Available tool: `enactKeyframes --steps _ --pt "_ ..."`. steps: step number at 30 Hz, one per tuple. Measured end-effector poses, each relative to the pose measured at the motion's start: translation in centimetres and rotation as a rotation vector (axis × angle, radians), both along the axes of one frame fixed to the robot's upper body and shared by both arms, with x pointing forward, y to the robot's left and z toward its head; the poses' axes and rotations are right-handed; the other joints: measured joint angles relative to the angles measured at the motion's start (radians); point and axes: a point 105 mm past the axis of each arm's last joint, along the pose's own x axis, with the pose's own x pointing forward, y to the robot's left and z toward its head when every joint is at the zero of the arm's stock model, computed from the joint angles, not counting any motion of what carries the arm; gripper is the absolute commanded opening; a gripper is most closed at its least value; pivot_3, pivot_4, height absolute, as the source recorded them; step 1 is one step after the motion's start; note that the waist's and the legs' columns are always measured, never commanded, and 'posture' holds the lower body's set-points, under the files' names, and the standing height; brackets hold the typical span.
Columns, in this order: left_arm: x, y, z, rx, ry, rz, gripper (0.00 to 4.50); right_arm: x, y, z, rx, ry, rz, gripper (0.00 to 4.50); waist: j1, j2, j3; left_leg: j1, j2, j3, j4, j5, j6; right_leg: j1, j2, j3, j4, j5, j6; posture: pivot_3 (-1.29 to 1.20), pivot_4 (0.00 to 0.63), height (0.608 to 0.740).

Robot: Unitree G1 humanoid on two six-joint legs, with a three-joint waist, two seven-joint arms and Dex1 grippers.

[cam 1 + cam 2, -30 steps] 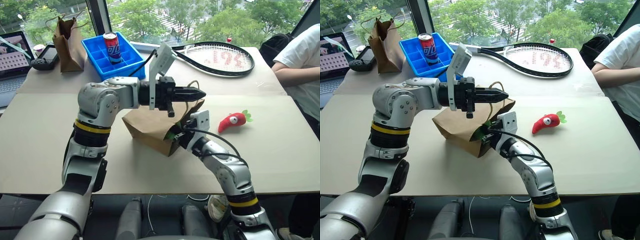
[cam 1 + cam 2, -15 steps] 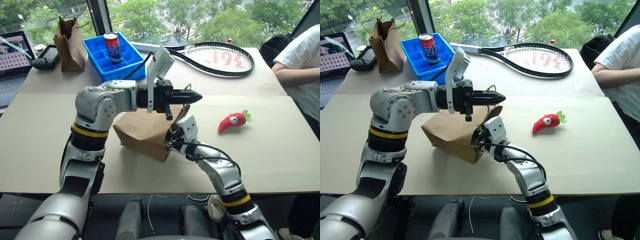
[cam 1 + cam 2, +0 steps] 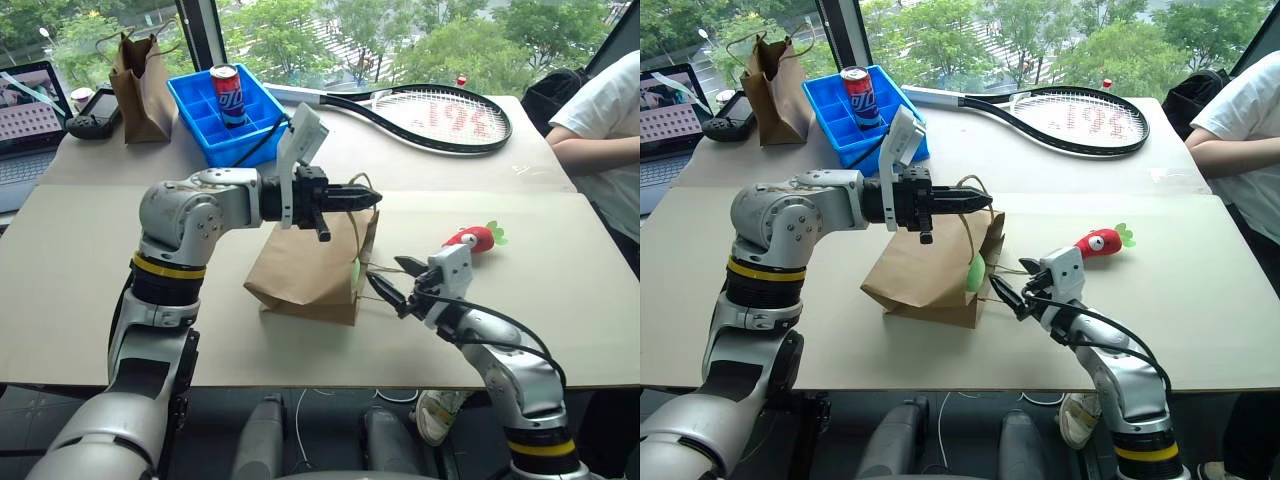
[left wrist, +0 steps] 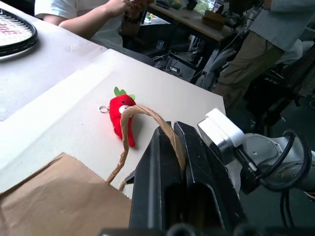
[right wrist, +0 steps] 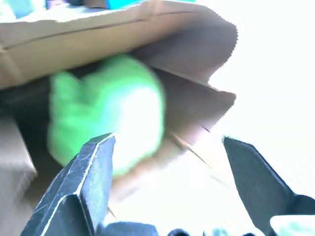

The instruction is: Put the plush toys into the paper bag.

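From the head views, the left gripper (image 3: 368,197) has its jaws clamped narrow on a twisted handle of the paper bag (image 3: 305,275), holding the bag's mouth turned toward the right gripper (image 3: 392,291). The right jaws stand wide and empty just beside that mouth, where the lime-green plush toy (image 3: 975,271) sits at the opening. The red chili plush toy (image 3: 470,239) lies on the counter (image 3: 80,260) beyond and to the outer side of the right jaws, its long axis slanting, leafy end pointing away from the bag. The right arm is judged much the nearer for it.

In the left wrist view, the handle (image 4: 147,115) loops out of the shut jaws, the chili straight ahead past it.

In the right wrist view, the green toy lies directly ahead between the spread fingers (image 5: 81,182), inside the bag's mouth.
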Motion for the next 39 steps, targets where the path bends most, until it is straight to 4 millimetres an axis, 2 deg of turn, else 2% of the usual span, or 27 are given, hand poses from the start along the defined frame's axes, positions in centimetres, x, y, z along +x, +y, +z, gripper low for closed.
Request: enactKeyframes --steps 5,9,11,14,19,23,25,27,28,30,35,39 --pt "0.1 0.2 0.2 -0.008 0.002 0.011 0.00 0.5 -4.2 1.7 0.050 -0.019 -0.148 3.90 -0.002 0.000 0.000 0.002 0.001 0.000 0.000 0.000 0.000 0.000 0.001 0.001 0.000 -0.003 0.002 0.00 0.150 0.740" --pt "0.1 0.1 0.2 -0.012 0.004 0.013 0.00 3.9 -8.2 1.2 0.038 0.032 -0.391 3.90 -0.002 0.000 0.000 0.002 0.001 0.001 0.000 0.000 0.000 0.000 0.001 0.002 0.000 -0.001 -0.001 0.00 0.150 0.740" --pt "0.1 0.2 0.2 -0.012 0.004 0.015 0.00 5.1 -8.9 0.4 0.040 0.070 -0.448 3.90 -0.003 0.000 0.000 0.003 0.001 0.001 0.000 0.000 0.000 0.000 0.002 0.002 0.000 0.001 -0.002 0.00 0.150 0.740" --pt "0.1 0.2 0.3 -0.011 0.006 0.016 0.00 7.2 -8.6 -1.6 0.056 0.156 -0.496 3.90 -0.004 0.000 0.000 0.002 0.001 0.001 -0.001 0.000 0.000 0.000 0.002 0.003 0.000 0.002 -0.003 0.00 0.150 0.740" --pt "0.1 0.5 0.3 0.000 0.008 0.028 0.00 9.0 -9.1 -2.5 0.019 0.156 -0.573 2.50 -0.006 0.000 0.000 0.003 0.001 0.001 -0.001 0.000 0.000 0.001 0.003 0.003 0.000 0.001 -0.002 0.00 0.150 0.740" --pt "0.3 1.4 0.8 -0.002 -0.012 0.067 0.00 8.4 -9.8 -2.9 -0.101 0.119 -0.552 1.04 -0.005 0.000 0.000 0.004 0.001 0.000 0.000 0.001 -0.001 0.003 0.003 0.003 0.000 0.001 -0.002 0.00 0.150 0.740" --pt "0.4 1.6 0.9 -0.003 -0.015 0.073 0.00 8.0 -9.9 -2.7 -0.187 0.088 -0.499 0.45 -0.003 0.000 0.000 0.004 0.001 0.001 0.000 0.001 -0.001 0.003 0.003 0.004 0.000 0.001 -0.002 0.00 0.150 0.740" --pt "0.4 1.9 0.9 0.002 -0.019 0.081 0.00 6.9 -9.2 -2.0 -0.339 0.040 -0.324 0.01 -0.003 0.001 0.000 0.004 0.000 0.001 0.000 0.001 -0.001 0.002 0.003 0.005 -0.001 -0.002 0.004 0.00 0.150 0.740" --pt "0.5 2.1 1.0 0.005 -0.021 0.087 0.00 6.4 -8.5 -1.5 -0.390 0.020 -0.226 0.01 -0.004 0.001 0.001 0.004 0.000 0.002 -0.001 0.001 -0.001 0.002 0.003 0.006 -0.001 -0.003 0.004 0.00 0.150 0.740" --pt "0.5 2.4 1.0 0.009 -0.023 0.094 0.00 5.1 -6.0 0.7 -0.488 -0.064 0.019 0.01 -0.012 0.002 0.001 0.004 0.000 0.002 -0.001 0.001 -0.001 0.002 0.003 0.007 -0.001 -0.003 0.005 0.00 0.150 0.740" --pt "0.5 2.4 1.0 0.009 -0.022 0.092 0.00 2.9 -0.2 4.1 -0.528 -0.178 0.432 0.01 -0.023 0.002 0.001 0.005 0.001 0.001 -0.002 0.001 -0.001 0.002 0.005 0.007 0.000 -0.004 0.006 0.00 0.150 0.740" --pt "0.4 2.4 1.1 0.010 -0.024 0.092 0.00 2.3 3.6 4.5 -0.486 -0.188 0.630 0.01 -0.019 0.001 0.001 0.005 0.001 0.001 -0.001 0.001 -0.001 0.002 0.004 0.007 -0.001 -0.003 0.006 0.00 0.150 0.740"
